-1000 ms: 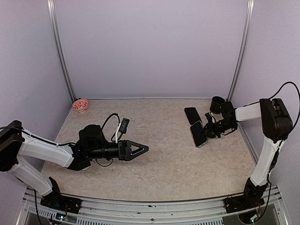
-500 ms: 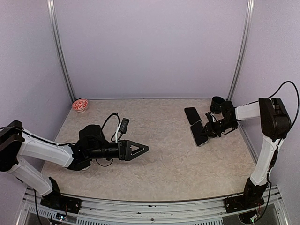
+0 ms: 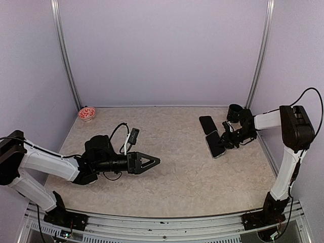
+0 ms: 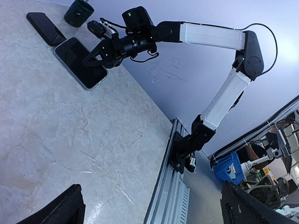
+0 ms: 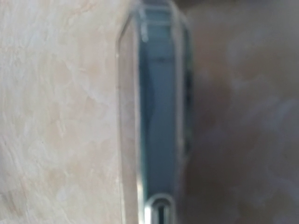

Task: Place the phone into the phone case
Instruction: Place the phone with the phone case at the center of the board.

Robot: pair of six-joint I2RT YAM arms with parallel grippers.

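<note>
The dark-screened phone [image 3: 214,144] lies flat on the marbled beige bench [image 3: 177,177], towards its right side. A clear plastic case [image 5: 124,116] runs along the phone's blue-grey edge in the close, blurred right wrist view. Whether the phone is fully seated in it I cannot tell. The right arm's fingers [image 4: 96,58] reach down to the right-hand long edge of the phone. How far apart they stand cannot be told. A flat black rectangular slab [image 3: 207,124] lies just behind the phone, with a black cup [image 3: 234,110] near it by the back wall. The left arm's fingers [image 4: 65,210] are spread wide and grip nothing, raised over the bench, well apart from the phone. A small black camera on a cable [image 3: 133,135] is mounted on that arm, behind them. A little red-and-white bowl [image 3: 87,113] sits in the far left corner.
</note>
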